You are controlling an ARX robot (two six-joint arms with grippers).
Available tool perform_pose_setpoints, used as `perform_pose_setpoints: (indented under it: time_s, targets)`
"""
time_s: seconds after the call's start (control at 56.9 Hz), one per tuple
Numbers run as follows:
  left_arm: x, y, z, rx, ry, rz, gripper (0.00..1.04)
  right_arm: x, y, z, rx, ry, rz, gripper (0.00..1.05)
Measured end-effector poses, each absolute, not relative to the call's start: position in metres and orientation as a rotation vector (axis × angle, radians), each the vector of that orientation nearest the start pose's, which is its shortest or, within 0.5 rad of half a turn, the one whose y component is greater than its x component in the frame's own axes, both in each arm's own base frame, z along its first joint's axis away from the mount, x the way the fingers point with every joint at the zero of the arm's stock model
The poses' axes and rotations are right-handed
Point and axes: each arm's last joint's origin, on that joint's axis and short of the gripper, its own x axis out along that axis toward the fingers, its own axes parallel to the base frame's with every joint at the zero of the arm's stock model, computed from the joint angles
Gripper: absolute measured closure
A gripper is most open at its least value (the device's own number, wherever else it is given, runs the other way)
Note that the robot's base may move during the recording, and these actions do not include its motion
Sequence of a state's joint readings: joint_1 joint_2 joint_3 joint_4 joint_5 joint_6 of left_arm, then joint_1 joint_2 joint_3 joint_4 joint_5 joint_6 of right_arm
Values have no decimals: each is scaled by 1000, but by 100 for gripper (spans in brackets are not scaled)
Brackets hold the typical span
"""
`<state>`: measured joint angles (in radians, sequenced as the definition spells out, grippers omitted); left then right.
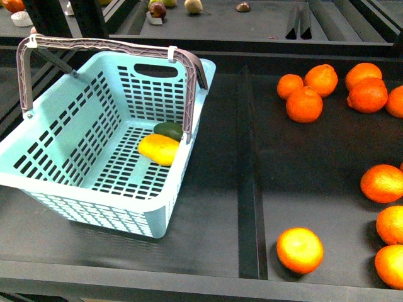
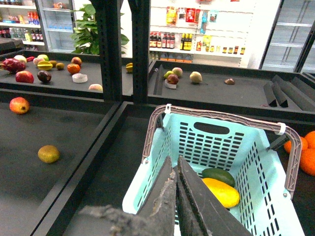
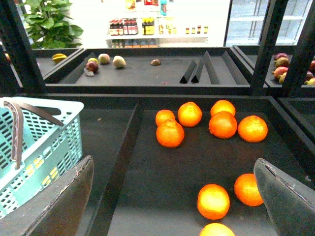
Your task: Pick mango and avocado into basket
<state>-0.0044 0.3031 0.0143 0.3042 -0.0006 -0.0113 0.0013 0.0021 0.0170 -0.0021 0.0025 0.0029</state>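
Observation:
The pale turquoise basket stands on the dark shelf at the left of the front view. Inside it, against its right wall, the yellow mango lies on the slotted floor with the dark green avocado touching it just behind. Both fruits also show in the left wrist view, mango and avocado, within the basket. My left gripper is shut and empty above the basket's near rim. My right gripper is open and empty, high over the oranges. Neither arm shows in the front view.
Several oranges lie scattered on the right shelf section, one near the front edge. A raised divider strip separates that section from the basket's. Brown-grey handles stand up over the basket. Other fruit lies on the shelves to the left.

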Motion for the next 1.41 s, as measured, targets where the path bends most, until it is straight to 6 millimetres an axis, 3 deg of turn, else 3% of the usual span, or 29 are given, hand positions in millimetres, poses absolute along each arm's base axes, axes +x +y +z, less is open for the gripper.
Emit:
perform_pose_setpoints:
  time_s: [0.369, 0.474, 0.808, 1.089, 1.194, 1.405]
  targets:
    - [108, 0, 171, -11, -15, -4, 103, 97, 0, 169, 3, -13, -1, 9]
    - [98, 0, 168, -11, -6, -4, 103, 97, 0, 169, 3, -13, -1, 9]
    - [97, 0, 168, -11, -10, -3, 102, 97, 0, 169, 3, -13, -1, 9]
    - [97, 0, 168, -11, -10, -3, 28, 97, 0, 169, 3, -13, -1, 9]
    - [97, 0, 168, -11, -10, -4, 9, 97, 0, 169, 3, -13, -1, 9]
    - [97, 0, 168, -10, -10, -3, 9, 97, 0, 169, 3, -13, -1, 9]
